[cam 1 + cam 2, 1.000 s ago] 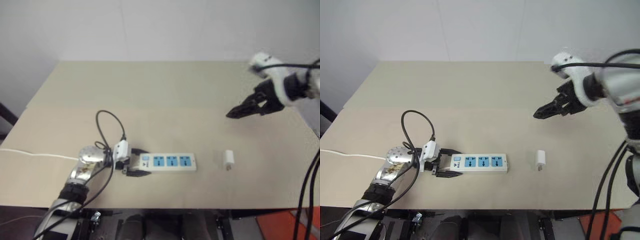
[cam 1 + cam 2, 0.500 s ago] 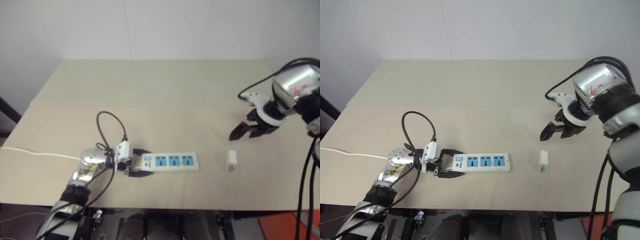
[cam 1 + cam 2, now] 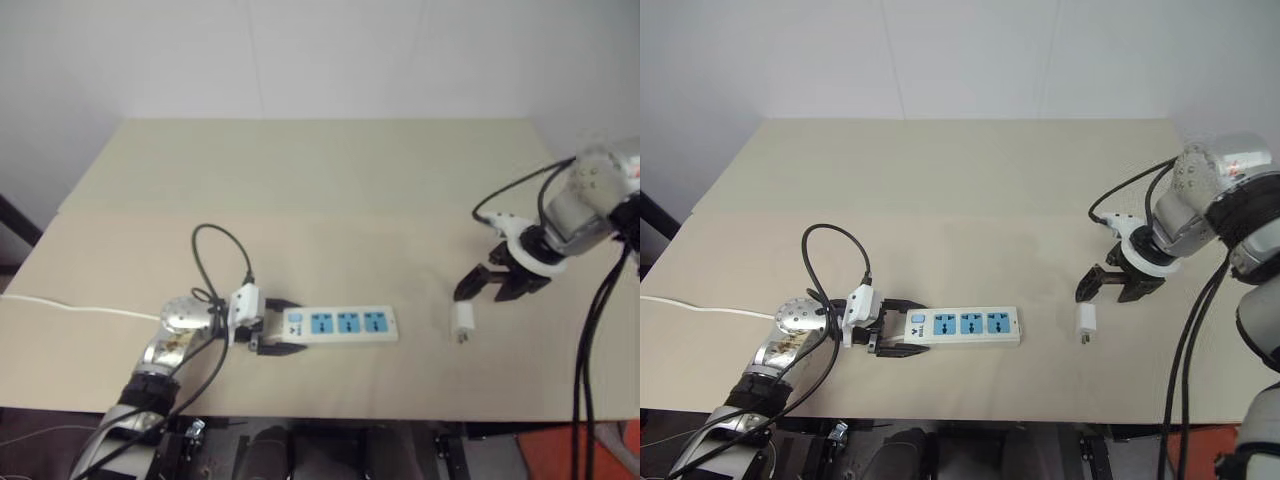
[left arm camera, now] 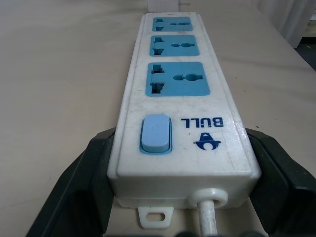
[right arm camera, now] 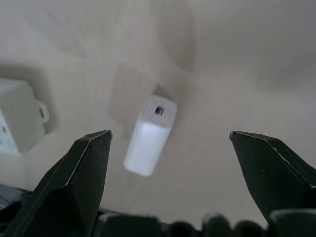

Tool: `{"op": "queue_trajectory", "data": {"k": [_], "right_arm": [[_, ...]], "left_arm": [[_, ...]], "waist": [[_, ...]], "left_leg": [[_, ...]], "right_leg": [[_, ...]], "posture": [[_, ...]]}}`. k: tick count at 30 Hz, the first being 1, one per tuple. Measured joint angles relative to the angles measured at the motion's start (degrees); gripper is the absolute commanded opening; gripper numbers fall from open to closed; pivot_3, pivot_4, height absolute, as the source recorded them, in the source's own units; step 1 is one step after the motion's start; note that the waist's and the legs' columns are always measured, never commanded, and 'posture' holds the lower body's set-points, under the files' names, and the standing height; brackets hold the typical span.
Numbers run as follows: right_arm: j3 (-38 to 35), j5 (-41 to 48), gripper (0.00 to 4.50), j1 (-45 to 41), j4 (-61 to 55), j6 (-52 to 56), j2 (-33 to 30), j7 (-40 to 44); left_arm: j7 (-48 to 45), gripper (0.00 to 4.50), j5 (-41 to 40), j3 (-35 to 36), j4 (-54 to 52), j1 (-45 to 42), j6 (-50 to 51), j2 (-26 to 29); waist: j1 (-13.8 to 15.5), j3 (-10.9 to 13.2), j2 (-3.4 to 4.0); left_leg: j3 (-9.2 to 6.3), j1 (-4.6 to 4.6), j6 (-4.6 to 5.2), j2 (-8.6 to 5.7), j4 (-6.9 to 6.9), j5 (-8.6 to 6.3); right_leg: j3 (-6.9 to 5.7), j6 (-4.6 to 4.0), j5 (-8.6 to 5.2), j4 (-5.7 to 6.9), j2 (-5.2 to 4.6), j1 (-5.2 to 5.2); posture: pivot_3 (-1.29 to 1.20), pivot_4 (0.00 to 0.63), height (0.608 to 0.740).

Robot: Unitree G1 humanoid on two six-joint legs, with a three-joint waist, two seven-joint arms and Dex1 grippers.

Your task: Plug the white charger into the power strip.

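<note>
On a beige tabletop, the right gripper hangs well above the surface with its two black fingers spread wide and nothing between them. Seen from its wrist camera, the white charger lies flat on the table in the gap between those fingers, untouched by either. From the head cameras the charger sits just in front of that gripper, well apart from the near end of the power strip. The left gripper is clamped on the strip's switch end, one black finger pressed against each long side. The strip lies flat, its blue rocker switch nearest the gripper and three blue sockets beyond it. A thin white cord trails off the table's left edge.
</note>
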Motion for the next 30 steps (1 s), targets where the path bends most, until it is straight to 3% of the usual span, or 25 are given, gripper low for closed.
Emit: {"op": "queue_trajectory", "data": {"k": [9,21,24,30], "right_arm": [[-8.66,18.66,4.5,9.22,-1.18,0.0,0.15,-23.24],[-25.04,24.07,4.5,18.36,-0.64,0.0,3.51,-42.83],[-26.92,25.56,3.94,20.1,-1.94,-0.04,3.89,-46.15],[-29.5,27.68,1.82,22.34,-4.54,-0.67,4.33,-50.55]], "left_arm": [[-0.03,3.29,0.0,-0.19,0.0,-0.11,-0.07,0.02],[0.02,3.29,-0.08,-0.41,-0.12,-0.17,0.1,0.3],[0.05,3.29,-0.07,-0.47,-0.28,-0.16,0.19,0.37],[0.14,3.29,-0.07,-0.54,-0.62,-0.14,0.67,0.56]], "waist": [[0.07,0.0,0.0],[-0.05,-0.01,-0.01],[-0.07,-0.01,-0.01],[-0.16,-0.01,-0.01]], "left_leg": [[0.13,-0.08,0.01,0.03,0.03,0.01],[0.14,-0.14,0.06,0.05,0.04,0.02],[0.14,-0.15,0.07,0.05,0.04,0.02],[0.13,-0.18,0.08,0.06,0.04,0.03]], "right_leg": [[0.0,0.02,0.02,-0.01,0.0,0.01],[0.01,0.05,0.03,-0.04,0.03,0.03],[0.01,0.05,0.03,-0.05,0.03,0.03],[0.01,0.06,0.04,-0.07,0.03,0.03]], "posture": [[0.0,0.15,0.74],[0.0,0.15,0.74],[0.0,0.15,0.74],[0.0,0.15,0.74]]}}
